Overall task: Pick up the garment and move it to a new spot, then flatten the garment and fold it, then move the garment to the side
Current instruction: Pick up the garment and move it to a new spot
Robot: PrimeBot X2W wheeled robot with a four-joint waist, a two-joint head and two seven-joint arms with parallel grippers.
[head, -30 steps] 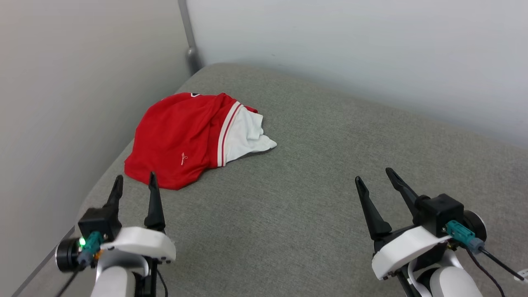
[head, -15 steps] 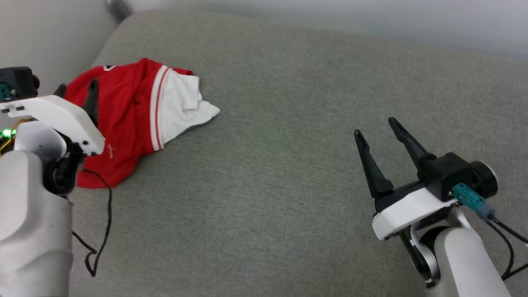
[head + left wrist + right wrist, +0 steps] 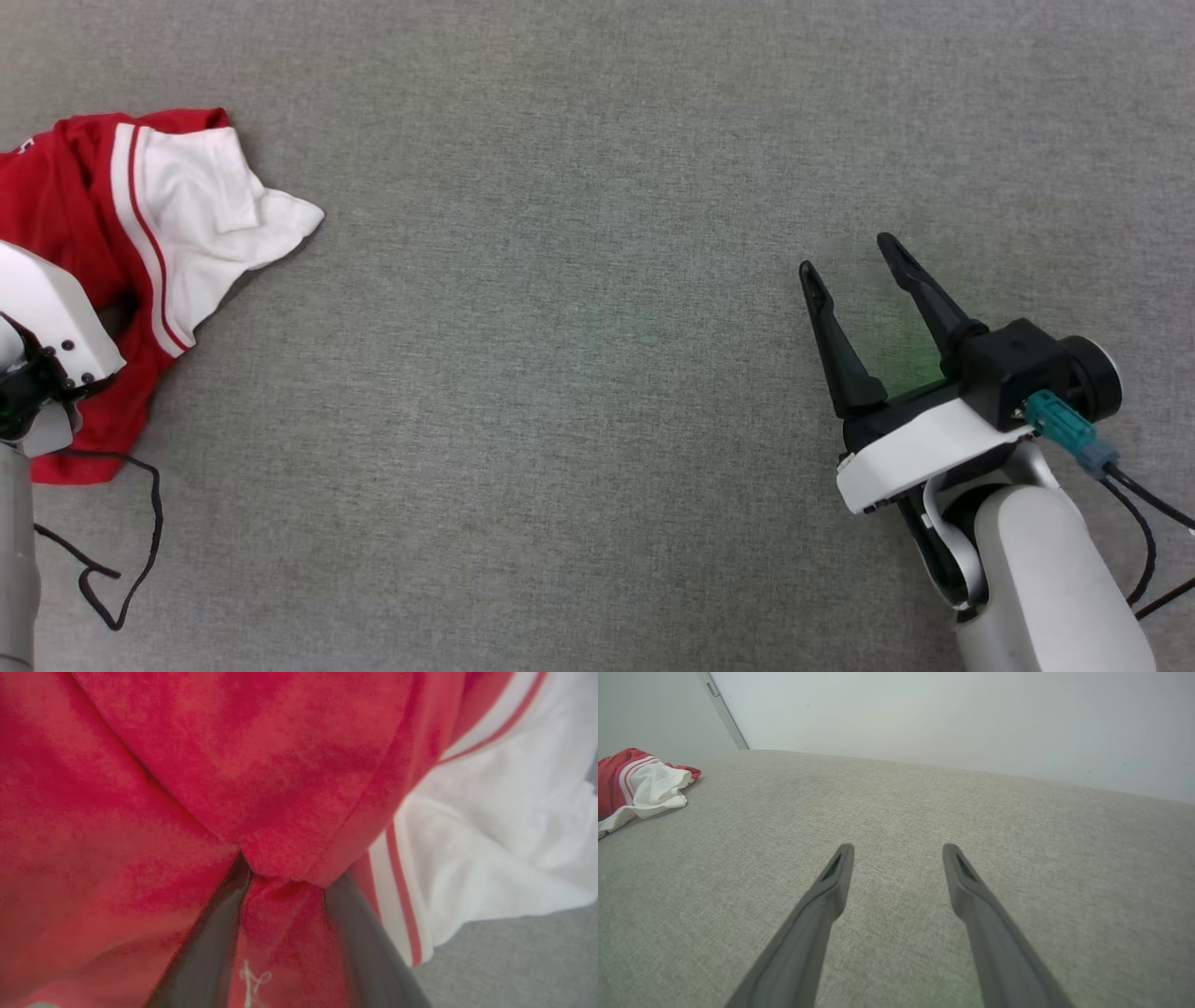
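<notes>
Right pincer [image 3: 845, 256] down front: spread wide, empty, over grey fabric surface [image 3: 560, 420]. Left pincer [image 3: 289, 877] dug into red shirt [image 3: 210, 765], cloth bunched between fingers [image 3: 210, 942], tips buried, can't tell if clamped. Shirt crumpled far left, near wall [image 3: 924, 718].

Soft matt cloth garment [image 3: 177, 215] on coarse woven cushion [image 3: 579, 392].

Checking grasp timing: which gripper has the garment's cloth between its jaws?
The left gripper: red cloth of the garment bunches between its jaws. The right gripper is open over the bare grey surface, well away from the garment.
</notes>
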